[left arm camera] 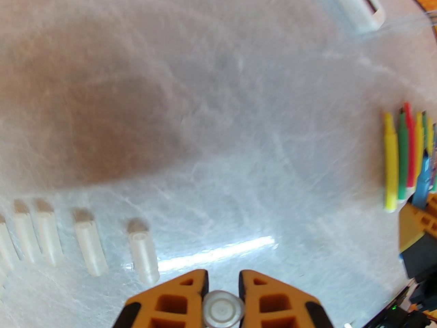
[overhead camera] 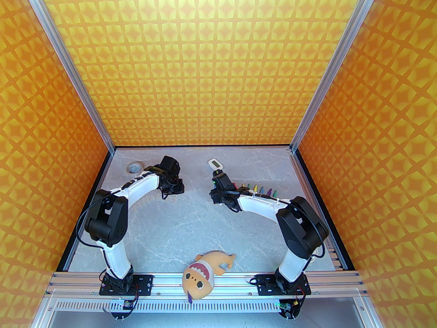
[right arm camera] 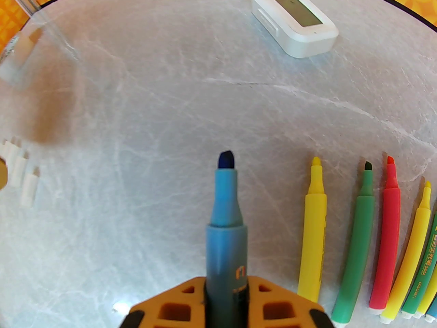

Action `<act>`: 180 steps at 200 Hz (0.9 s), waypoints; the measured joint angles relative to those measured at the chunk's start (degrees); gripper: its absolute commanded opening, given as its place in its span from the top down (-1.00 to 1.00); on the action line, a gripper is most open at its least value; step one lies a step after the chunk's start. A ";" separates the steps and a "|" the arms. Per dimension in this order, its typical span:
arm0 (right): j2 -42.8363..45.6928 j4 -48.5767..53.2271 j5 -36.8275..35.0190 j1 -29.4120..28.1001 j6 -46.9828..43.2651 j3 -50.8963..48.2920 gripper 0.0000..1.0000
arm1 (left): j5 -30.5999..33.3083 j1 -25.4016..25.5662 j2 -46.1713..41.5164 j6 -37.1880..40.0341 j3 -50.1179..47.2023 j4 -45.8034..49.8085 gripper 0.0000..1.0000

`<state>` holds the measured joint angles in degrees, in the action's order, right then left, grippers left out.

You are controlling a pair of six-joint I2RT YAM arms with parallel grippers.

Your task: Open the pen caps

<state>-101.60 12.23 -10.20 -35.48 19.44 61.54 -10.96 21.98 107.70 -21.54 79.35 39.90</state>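
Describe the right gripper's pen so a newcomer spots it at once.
Start at the white digital display near the table's far edge. Nearer lies a row of pens, yellow first. Left of it, the blue pen juts from the right gripper's orange jaws, uncapped, not lying in the row.

grey marbled table (overhead camera: 205, 231) with uncapped pens (right arm camera: 355, 237), loose pen caps (left arm camera: 89, 248), white timer (right arm camera: 293, 19), tape roll (overhead camera: 136, 167)

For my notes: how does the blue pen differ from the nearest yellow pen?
The blue pen is clamped in the right gripper; the yellow pen lies free on the table. The blue pen has a dark tip, the yellow pen a yellow one. Both are uncapped.
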 measured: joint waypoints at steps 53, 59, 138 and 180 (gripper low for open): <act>-3.56 0.00 -1.57 0.00 0.00 0.79 1.00 | 1.31 1.36 4.07 1.05 1.90 2.19 0.99; -3.85 0.00 -1.81 0.00 0.00 0.83 1.00 | 1.46 1.36 4.39 1.07 1.90 2.36 0.98; -8.28 0.07 -4.52 0.00 -0.04 3.82 1.00 | 2.73 1.38 7.08 1.49 2.80 4.13 0.84; -10.08 0.11 -5.09 0.02 -0.02 4.63 0.99 | 2.78 1.40 8.57 2.08 2.99 4.55 0.72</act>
<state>-111.68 12.34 -15.29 -35.46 19.42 66.17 -8.19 23.38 116.27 -19.46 82.35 44.45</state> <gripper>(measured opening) 0.171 0.150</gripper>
